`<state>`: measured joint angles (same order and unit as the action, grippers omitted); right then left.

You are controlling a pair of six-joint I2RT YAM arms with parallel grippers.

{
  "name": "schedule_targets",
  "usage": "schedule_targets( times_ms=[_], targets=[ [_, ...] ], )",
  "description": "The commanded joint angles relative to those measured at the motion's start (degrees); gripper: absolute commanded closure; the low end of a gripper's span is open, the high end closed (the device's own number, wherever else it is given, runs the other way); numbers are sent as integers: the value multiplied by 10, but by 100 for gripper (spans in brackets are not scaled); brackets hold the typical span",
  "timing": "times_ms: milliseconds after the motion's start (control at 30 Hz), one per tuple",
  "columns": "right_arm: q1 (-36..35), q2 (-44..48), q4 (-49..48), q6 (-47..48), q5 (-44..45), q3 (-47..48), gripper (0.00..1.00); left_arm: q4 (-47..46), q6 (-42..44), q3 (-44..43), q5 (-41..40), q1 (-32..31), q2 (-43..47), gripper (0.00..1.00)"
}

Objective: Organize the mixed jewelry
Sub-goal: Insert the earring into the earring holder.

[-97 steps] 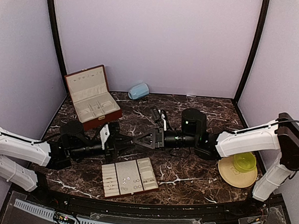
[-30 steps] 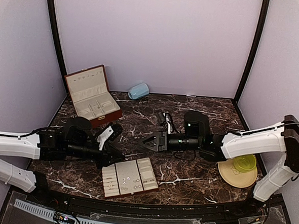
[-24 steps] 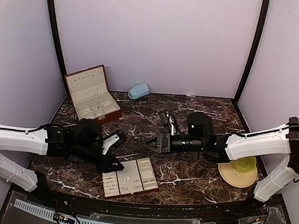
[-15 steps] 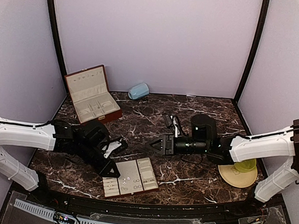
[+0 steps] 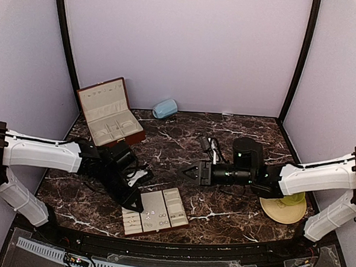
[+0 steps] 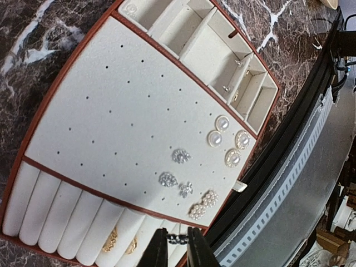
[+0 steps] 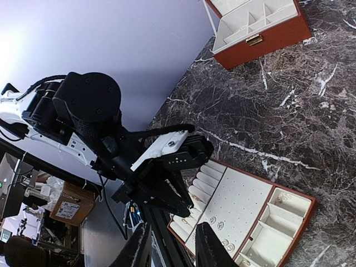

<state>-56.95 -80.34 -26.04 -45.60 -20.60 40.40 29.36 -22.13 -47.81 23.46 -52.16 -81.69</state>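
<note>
Marble table (image 5: 238, 137), jewelry piece (image 6: 178, 239) crosswise

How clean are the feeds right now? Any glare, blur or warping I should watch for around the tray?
Top view: even light, sharp, but the jewelry on the tray is too small to make out. Left wrist: tray felt and earrings crisp, its own fingers dark at the bottom edge. Right wrist: strongly tilted, wall washed out top left, fingers slightly soft.

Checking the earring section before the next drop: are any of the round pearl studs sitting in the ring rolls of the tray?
No, the four pearl studs sit on the tray's perforated earring pad, not the ring rolls.
</note>
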Motion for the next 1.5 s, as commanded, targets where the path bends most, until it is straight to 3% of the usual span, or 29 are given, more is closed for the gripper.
schedule_targets(
  times_ms=[0,667,1467],
  targets=[
    [3,15,-2,11,11,-7,71,5,-9,-25,41,16,-25,84],
    [3,20,8,15,19,-13,71,54,-1,-62,47,32,-90,84],
    [3,23,11,14,21,-15,71,50,1,-56,36,36,-104,86]
  ],
)
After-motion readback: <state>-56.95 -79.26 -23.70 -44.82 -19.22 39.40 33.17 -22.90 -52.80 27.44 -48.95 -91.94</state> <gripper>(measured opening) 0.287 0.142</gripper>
